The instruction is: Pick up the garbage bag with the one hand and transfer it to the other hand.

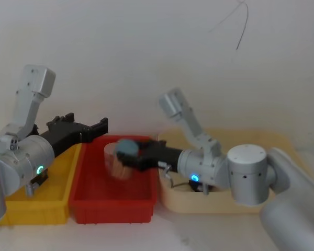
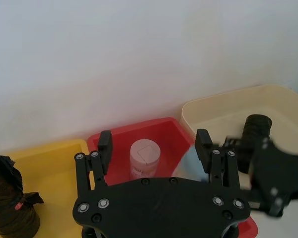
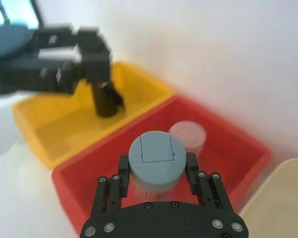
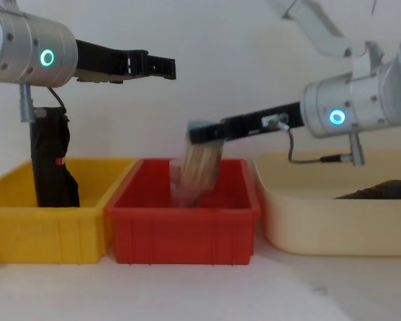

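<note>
Two left fingers (image 4: 157, 65) gape — garbage bag (image 4: 382, 190) well apart

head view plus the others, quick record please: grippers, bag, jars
left gripper: jaws open, empty, raised where yellow bin and red bin meet
right gripper: jaws shut on grey-lidded jar above the red bin
garbage bag: lying in cream bin, untouched
kinked black roll: upright in yellow bin
white-lidded jar: standing in red bin

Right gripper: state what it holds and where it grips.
The right gripper is shut on a blue-lidded jar, clamped at the lid end, above the red bin. The left gripper is open, holding nothing.
</note>
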Robot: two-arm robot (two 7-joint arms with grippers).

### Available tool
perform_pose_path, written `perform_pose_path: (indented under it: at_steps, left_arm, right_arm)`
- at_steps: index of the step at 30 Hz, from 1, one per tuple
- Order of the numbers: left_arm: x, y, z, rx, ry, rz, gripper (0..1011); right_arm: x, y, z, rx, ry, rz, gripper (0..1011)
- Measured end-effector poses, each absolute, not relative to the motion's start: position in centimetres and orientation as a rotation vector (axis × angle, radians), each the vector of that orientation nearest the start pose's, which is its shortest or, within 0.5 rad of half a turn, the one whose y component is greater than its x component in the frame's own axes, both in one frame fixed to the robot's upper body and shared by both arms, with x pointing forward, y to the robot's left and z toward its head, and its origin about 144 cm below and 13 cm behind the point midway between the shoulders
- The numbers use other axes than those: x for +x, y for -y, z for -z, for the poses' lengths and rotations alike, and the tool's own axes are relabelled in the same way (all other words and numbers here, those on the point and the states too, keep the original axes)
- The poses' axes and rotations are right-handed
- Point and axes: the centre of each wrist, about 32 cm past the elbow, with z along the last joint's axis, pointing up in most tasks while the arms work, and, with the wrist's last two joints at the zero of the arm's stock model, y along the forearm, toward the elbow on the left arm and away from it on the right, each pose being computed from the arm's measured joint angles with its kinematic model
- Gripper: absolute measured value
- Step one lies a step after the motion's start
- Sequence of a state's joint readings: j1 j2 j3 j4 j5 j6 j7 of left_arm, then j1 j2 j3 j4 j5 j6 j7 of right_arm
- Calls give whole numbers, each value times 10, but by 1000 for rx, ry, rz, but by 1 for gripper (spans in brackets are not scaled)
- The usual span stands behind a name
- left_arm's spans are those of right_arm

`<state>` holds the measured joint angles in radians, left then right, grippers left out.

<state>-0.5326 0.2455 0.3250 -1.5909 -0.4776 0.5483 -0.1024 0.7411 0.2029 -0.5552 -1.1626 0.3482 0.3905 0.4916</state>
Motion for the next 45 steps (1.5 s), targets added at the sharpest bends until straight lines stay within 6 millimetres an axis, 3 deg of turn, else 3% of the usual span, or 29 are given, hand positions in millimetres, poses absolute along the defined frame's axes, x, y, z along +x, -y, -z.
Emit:
perform_pose_path:
  at_steps: [17,31,41,45]
  left_arm:
    - [557,-196,-1328,48,-115,-1079,1001]
    - [557,-196,-1328,48,-115,-1079,1001]
    - [557,-196,-1328,48,-115,-1079,1001]
    - [557,-196,-1328,48,-115,-1079,1002]
  right_arm:
    - [610,202,-1299,-95,-75,948,663]
    - [604,233,-1286,30,-117,1162,663]
    - [600,246,-1268,101,-122,1250,949]
    - [597,248,-1264,110,-109,1241,1000]
